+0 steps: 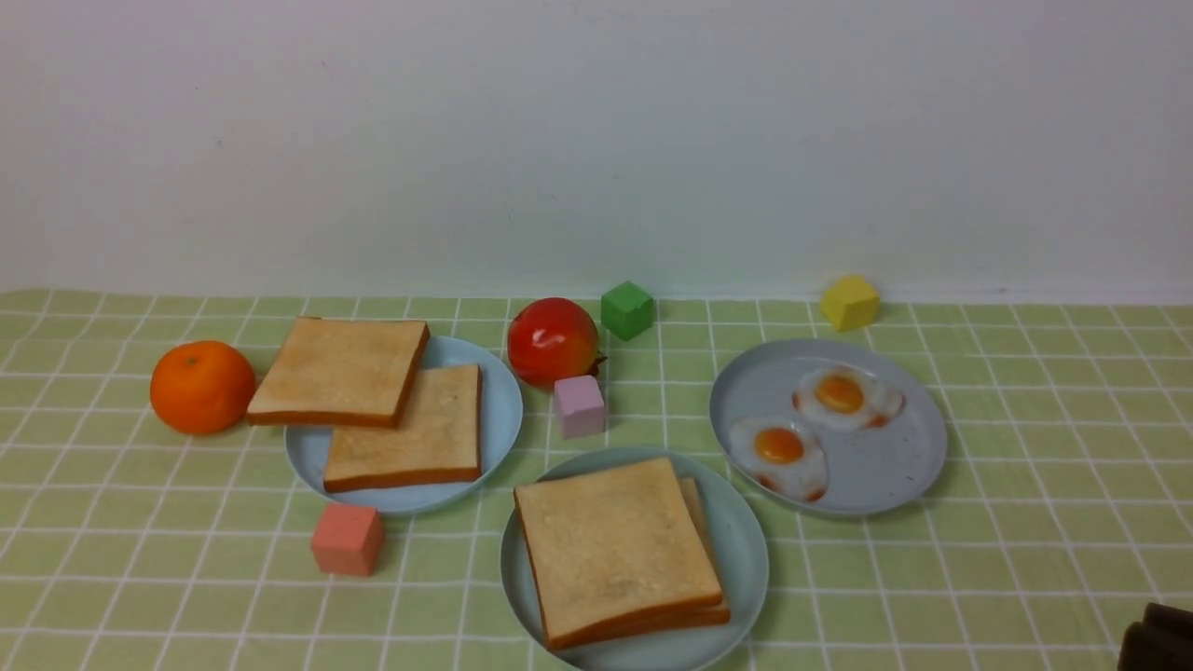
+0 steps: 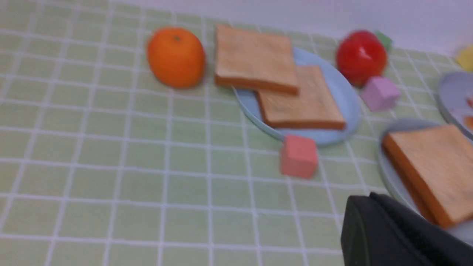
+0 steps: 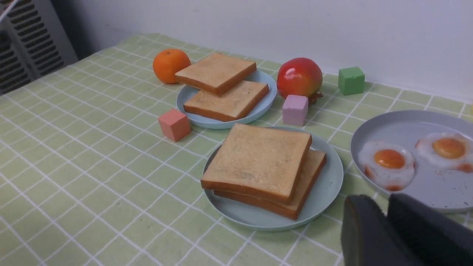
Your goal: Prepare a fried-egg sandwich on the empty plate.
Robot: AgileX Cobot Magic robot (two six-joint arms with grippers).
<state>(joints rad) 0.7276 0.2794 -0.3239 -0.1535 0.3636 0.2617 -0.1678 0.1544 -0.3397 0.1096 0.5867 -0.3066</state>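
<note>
So the fried-egg sandwich [image 1: 620, 550] sat on the empty plate [image 1: 743, 545], the minty one nearest the robot in the middle of the worktop. It showed as two toast slices stacked, the top one skewed a bit so a corner of the lower slice poked out. I couldn't see any egg white between them from any view, so I can't swear the egg was in there, but the gap in the right wrist view looked thick enough that I'd guess it was.

The right hand [image 3: 386, 201] was raised at the near right corner, well clear of the plates and with nothing in it. The two fingers sat so close together that I couldn't tell if they were parted or not. The left hand [image 2: 364, 218] was clenched and empty, on the move out of the front view.

The grey-blue plate [image 1: 885, 489] on the right had two fried eggs [image 1: 778, 454] lying flat. The light blue plate [image 1: 500, 410] on the left had two spare toast slices [image 1: 340, 371], one propped over the other and hanging off the rim. My read is that the stack was built and both arms were out of the way so they wouldn't knock it.
</note>
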